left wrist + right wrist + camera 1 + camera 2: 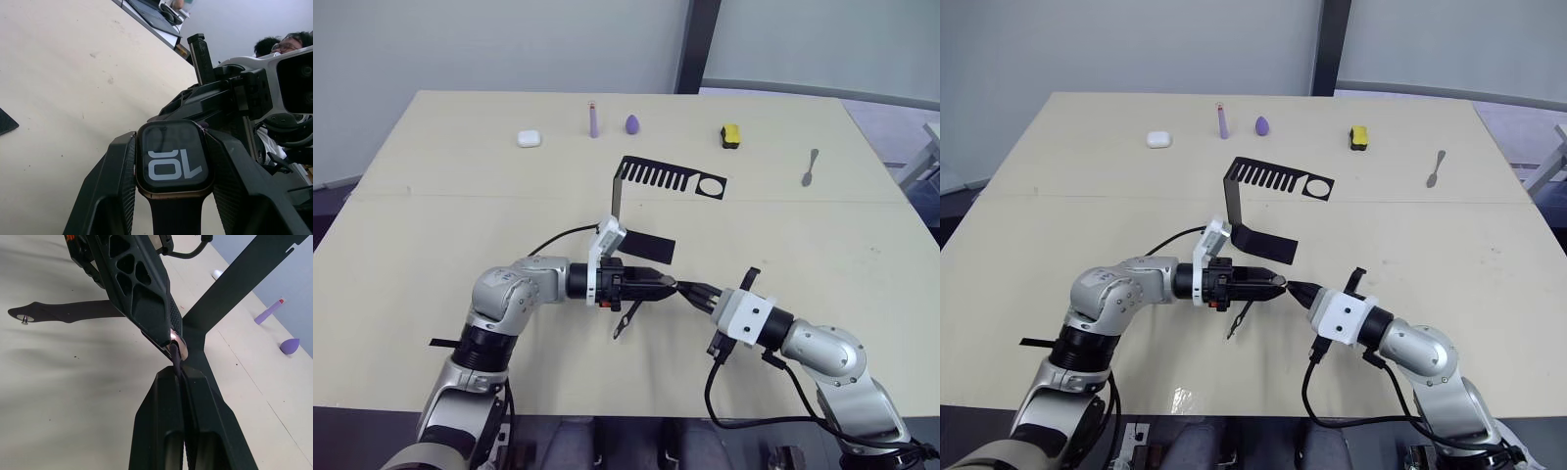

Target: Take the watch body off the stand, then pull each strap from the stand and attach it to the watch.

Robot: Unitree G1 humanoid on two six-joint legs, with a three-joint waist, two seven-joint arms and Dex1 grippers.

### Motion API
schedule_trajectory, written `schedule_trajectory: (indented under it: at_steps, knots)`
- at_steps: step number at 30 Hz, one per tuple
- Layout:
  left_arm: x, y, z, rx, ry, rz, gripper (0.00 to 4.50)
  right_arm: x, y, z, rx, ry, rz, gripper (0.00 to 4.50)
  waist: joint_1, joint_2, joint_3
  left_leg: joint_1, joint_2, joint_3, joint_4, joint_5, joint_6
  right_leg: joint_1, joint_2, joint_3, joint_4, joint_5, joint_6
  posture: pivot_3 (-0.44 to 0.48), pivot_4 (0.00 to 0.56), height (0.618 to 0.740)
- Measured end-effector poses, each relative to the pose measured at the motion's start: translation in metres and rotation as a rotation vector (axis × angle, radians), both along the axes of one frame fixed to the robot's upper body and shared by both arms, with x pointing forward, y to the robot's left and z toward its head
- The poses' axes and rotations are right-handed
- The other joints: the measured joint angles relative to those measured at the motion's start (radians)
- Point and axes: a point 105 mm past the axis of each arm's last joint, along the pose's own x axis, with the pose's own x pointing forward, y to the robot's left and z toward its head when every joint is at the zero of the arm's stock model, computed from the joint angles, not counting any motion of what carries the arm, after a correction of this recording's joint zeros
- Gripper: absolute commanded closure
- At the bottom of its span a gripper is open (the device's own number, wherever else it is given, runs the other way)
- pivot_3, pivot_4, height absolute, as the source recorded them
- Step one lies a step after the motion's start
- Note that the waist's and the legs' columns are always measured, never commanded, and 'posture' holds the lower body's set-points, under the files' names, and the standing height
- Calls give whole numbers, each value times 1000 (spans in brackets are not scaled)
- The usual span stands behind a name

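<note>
Now watch body (173,164) sits mid-frame, clamped in left tool (668,287), one strap (627,318) dangling; right tool (690,291) pinches second strap (177,363) against its edge. Misaligned push could jam or drop it onto tabletop (431,215).

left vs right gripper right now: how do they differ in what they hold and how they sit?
1. The left gripper is partly open around the watch body; the right gripper pinches a thin dark strap.
2. The left gripper's watch already trails a strap hanging toward the table; the right gripper's strap end sits at the watch's rim.

Shared: both hold the watch and meet tip to tip before the stand.
</note>
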Motion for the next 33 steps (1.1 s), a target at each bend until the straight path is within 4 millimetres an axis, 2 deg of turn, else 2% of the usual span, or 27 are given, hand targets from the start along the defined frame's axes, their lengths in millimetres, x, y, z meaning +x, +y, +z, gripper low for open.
schedule_trajectory:
  at_steps: [33]
  knots:
    - [1,-3,-1,6,-6,30,2894,4,-1,0,-7,9,-19,4500,0,0,0,0,0,0,0,0,0,0,0,0,0,0,0,0,150,740]
